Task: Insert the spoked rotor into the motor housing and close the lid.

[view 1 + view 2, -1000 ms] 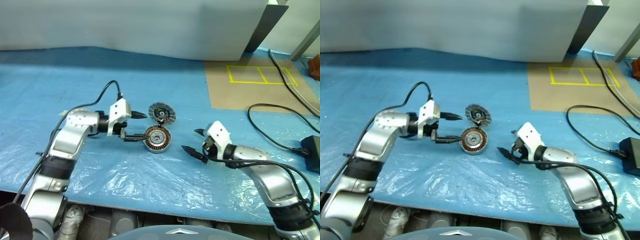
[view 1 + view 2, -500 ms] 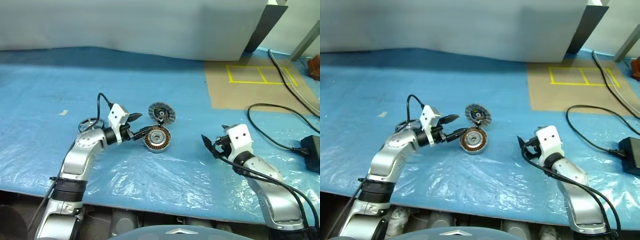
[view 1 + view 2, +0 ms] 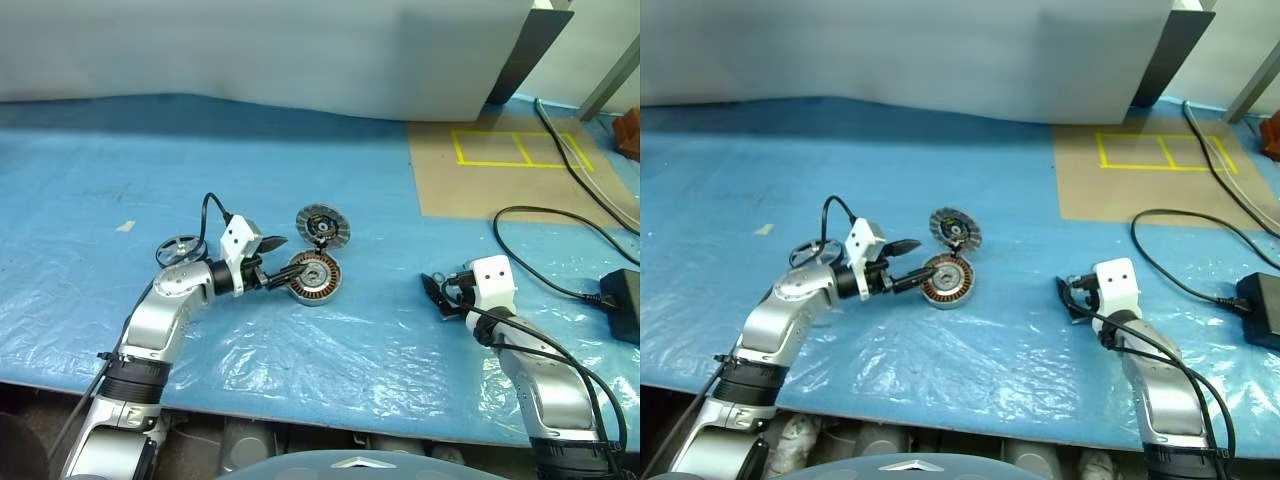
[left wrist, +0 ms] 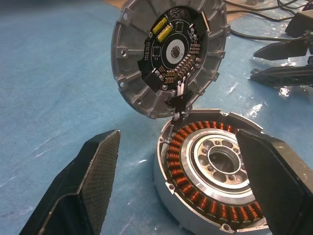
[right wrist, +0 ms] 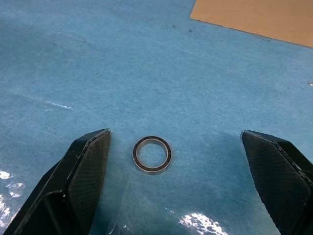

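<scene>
My left gripper [image 4: 176, 186] is spread apart around the motor housing [image 4: 210, 171]. Its lid [image 4: 168, 51] stands open. My right gripper [image 5: 176, 181] is apart too, over a small ring [image 5: 152, 154].

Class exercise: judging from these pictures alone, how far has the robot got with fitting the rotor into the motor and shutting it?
Done: nothing fitted yet. The lid stands open above the motor housing, whose copper windings lie bare. The spoked rotor lies on the blue sheet, behind the left arm. In hand: the left gripper is open at the housing's side; the right gripper is open, empty, with a small ring lying between its fingers. Left: pick up rotor, insert, close lid.
</scene>
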